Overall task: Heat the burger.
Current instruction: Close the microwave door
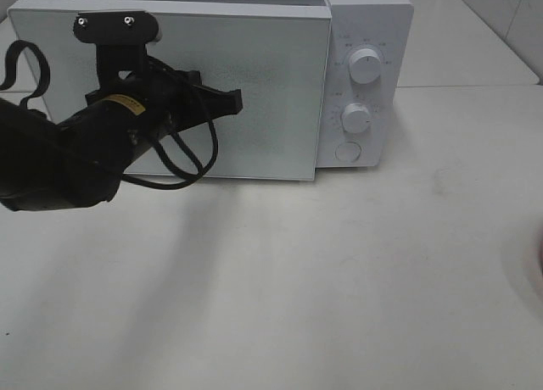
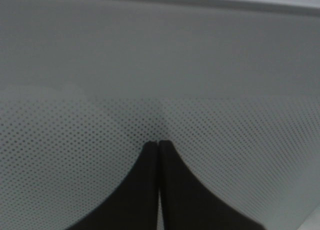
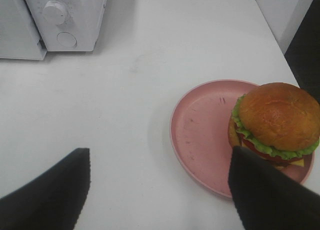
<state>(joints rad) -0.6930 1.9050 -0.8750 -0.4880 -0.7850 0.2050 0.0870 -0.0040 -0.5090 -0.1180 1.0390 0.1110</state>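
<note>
Pressing microwave door [image 1: 254,93]: left tool [image 2: 159,142] closed, empty | right tool [image 3: 160,175] wide open, empty | dial markings unreadable

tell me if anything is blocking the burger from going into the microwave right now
Yes. The microwave door looks closed or nearly so, covering the cavity, with the shut left gripper at its face. The burger sits on the pink plate on the table, apart from the microwave.

Golden-bunned burger [image 3: 275,125], lettuce showing, upright on pink plate [image 3: 200,135]
</note>
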